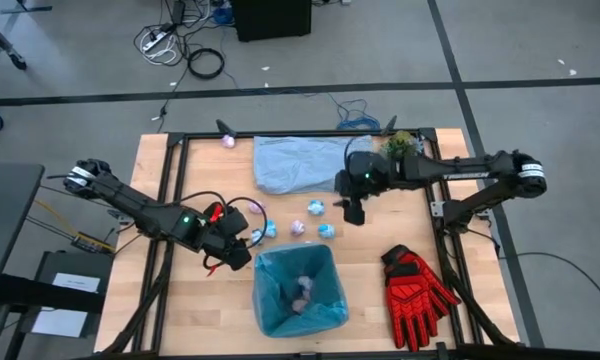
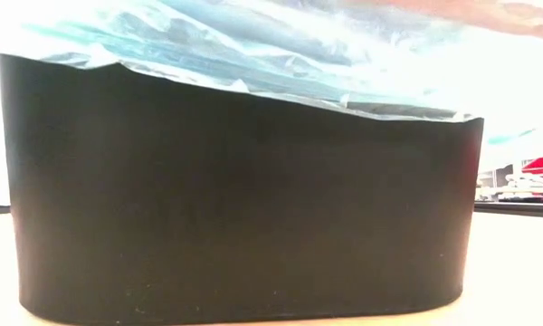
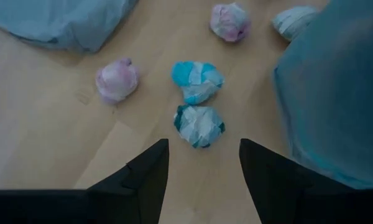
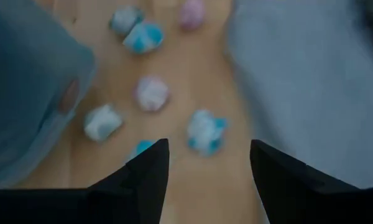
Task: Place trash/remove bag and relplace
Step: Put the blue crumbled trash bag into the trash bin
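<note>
Left gripper [image 3: 202, 165], jaws apart, hovered just short of a blue-white wad [image 3: 199, 125] beside the lined bin [image 1: 297, 290]. It should straddle the wad squarely before closing. Right gripper [image 4: 208, 165], jaws apart, hung over scattered wads [image 1: 320, 222].

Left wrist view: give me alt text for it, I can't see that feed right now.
The left gripper hangs with open jaws just short of a blue-and-white paper wad on the wooden table. Another blue wad and a pink wad lie beyond it, with the blue-lined bin to one side.
</note>
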